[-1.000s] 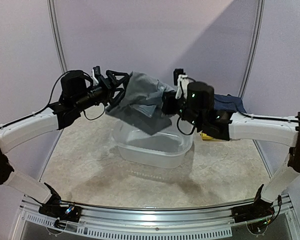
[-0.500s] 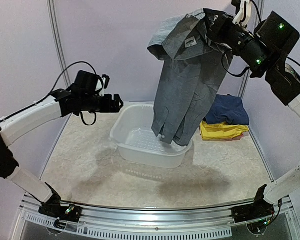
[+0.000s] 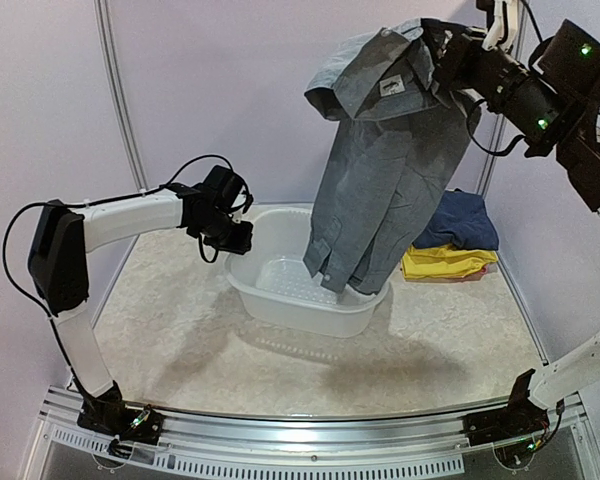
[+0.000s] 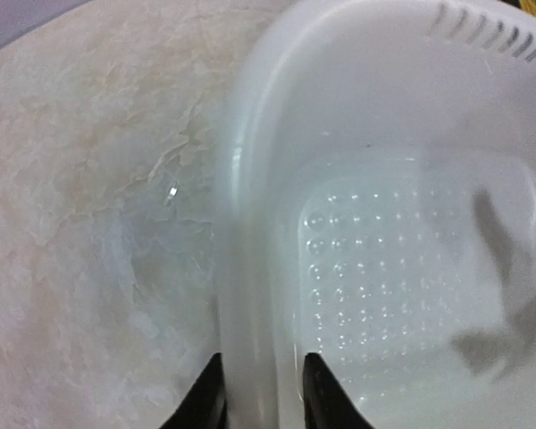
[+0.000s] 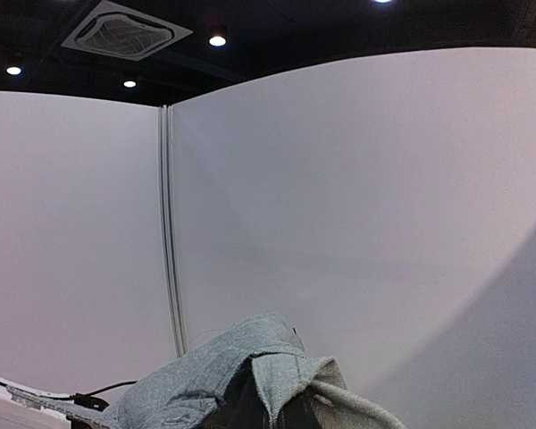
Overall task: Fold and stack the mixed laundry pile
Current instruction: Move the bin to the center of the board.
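The left arm [image 3: 130, 215] was extended low, its left gripper [image 3: 240, 238] clamped astride the white basin's [image 3: 300, 312] left rim, while the right arm [image 3: 590, 150] stood raised high, right gripper [image 3: 445, 55] closed on the grey shirt [image 3: 390, 180], whose lower end hung into the basin, with navy and yellow clothes [image 3: 450, 255] stacked just right of it.

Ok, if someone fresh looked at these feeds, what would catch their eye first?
The grey shirt hangs high on the right from the shut right end effector, its lower end dangling into the white basin at the centre of the table. The left end effector pinches the basin's left rim, and a navy garment lies on a yellow garment at the back right.
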Available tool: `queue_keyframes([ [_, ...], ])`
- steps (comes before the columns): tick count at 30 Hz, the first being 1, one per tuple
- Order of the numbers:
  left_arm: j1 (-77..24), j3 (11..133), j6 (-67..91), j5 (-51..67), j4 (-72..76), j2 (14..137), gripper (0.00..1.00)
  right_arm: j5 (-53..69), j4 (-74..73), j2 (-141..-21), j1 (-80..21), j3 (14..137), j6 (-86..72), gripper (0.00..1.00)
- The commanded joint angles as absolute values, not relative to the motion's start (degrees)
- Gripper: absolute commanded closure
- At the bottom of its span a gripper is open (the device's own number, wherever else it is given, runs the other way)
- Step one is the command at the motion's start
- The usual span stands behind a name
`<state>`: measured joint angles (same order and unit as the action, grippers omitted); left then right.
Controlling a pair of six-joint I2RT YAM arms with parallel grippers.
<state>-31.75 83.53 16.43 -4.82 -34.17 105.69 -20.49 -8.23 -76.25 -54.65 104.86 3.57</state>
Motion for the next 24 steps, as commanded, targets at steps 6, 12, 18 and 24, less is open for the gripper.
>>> queue_keyframes([
  [6, -30.1, 84.3, 16.3, -14.4, -36.3, 106.2, 1.00, -22.0, -8.2, -73.6, -54.8, 106.6, 4.8, 1.00],
  [12, -23.5, 76.6, 17.7, -17.2, -35.5, 98.9, 1.00, -19.7, -8.8, -74.9, -54.8, 106.7, 1.4, 1.00],
  [18, -14.9, 69.5, 21.3, -19.9, -33.8, 92.0, 1.00, -17.1, -9.1, -79.3, -54.8, 108.7, -2.2, 1.00],
  [24, -7.8, 62.1, 25.0, -22.3, -31.1, 85.8, 1.00, -15.3, -9.7, -83.5, -54.8, 109.8, -4.6, 1.00],
])
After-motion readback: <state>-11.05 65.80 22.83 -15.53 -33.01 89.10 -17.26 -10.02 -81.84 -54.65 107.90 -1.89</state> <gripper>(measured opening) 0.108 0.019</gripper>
